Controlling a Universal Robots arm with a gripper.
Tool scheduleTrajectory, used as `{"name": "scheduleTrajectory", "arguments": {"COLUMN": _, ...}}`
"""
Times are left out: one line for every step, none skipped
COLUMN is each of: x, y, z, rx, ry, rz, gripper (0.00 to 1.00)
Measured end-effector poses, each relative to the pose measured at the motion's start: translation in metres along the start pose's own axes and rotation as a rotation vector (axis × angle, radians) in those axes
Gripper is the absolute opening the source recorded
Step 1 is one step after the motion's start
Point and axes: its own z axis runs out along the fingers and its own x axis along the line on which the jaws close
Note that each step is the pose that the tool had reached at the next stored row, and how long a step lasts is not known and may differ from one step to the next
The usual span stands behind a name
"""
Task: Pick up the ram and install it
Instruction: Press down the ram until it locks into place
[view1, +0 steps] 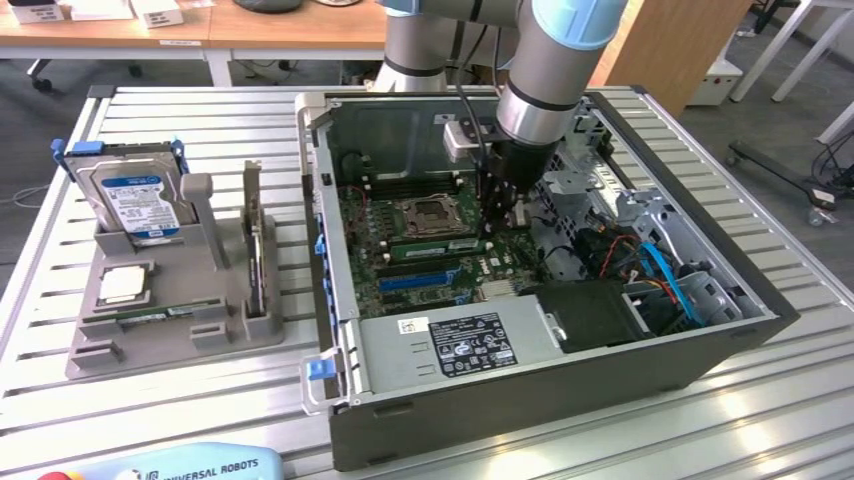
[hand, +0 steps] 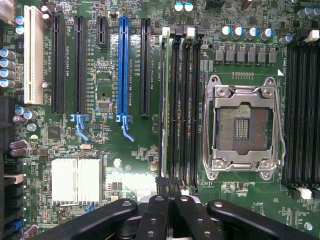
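Two black fingers (hand: 159, 215) of the gripper (hand: 169, 186) were pressed tight together, and nothing could be seen between them. Their tips sat at one end of the row of memory slots (hand: 181, 100), next to the empty processor socket (hand: 243, 127). A thin pale strip stood on its edge in the slot farthest from the socket. It looked like the ram (hand: 163, 100), already in its slot, with the tips over its end. Whether they touched it could not be told. The ram was likely very light and stiff, but thin and easy to hurt. It would best be held by its long bare edge or its short ends, not by the little black chips, and pushed straight down, never bent. All of this sat on the green motherboard (hand: 130, 150) inside the open computer case (view1: 534, 400), which also held a silver power box (view1: 454, 345) and a bunch of coloured wires (view1: 661, 275). Well apart, on the exterior view's left, a grey holder (view1: 160, 350) stood on the slatted table (view1: 40, 400). It held a big hard drive (view1: 134, 200) standing up, a small square processor chip (view1: 123, 283) and a second green stick (view1: 144, 316) lying flat.
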Motion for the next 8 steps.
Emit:
{"name": "scheduleTrajectory", "arguments": {"x": 0.0000, "y": 0.0000, "z": 0.0000, "rx": 0.0000, "ry": 0.0000, "rz": 0.000, "gripper": 0.10}}
{"name": "scheduleTrajectory", "arguments": {"x": 0.0000, "y": 0.0000, "z": 0.0000, "rx": 0.0000, "ry": 0.0000, "rz": 0.000, "gripper": 0.10}}
{"name": "scheduleTrajectory", "arguments": {"x": 0.0000, "y": 0.0000, "z": 0.0001, "rx": 0.0000, "ry": -0.0001, "rz": 0.000, "gripper": 0.10}}
{"name": "scheduleTrajectory", "arguments": {"x": 0.0000, "y": 0.0000, "z": 0.0003, "rx": 0.0001, "ry": -0.0002, "rz": 0.000, "gripper": 0.10}}
{"name": "scheduleTrajectory", "arguments": {"x": 0.0000, "y": 0.0000, "z": 0.0005, "rx": 0.0001, "ry": -0.0001, "rz": 0.000, "gripper": 0.10}}
{"name": "scheduleTrajectory", "arguments": {"x": 0.0000, "y": 0.0000, "z": 0.0007, "rx": 0.0001, "ry": -0.0001, "rz": 0.000, "gripper": 0.10}}
{"name": "scheduleTrajectory", "arguments": {"x": 0.0000, "y": 0.0000, "z": 0.0007, "rx": 0.0000, "ry": 0.0001, "rz": 0.000, "gripper": 0.10}}
{"name": "scheduleTrajectory", "arguments": {"x": 0.0000, "y": 0.0000, "z": 0.0007, "rx": 0.0000, "ry": 0.0001, "rz": 0.000, "gripper": 0.10}}
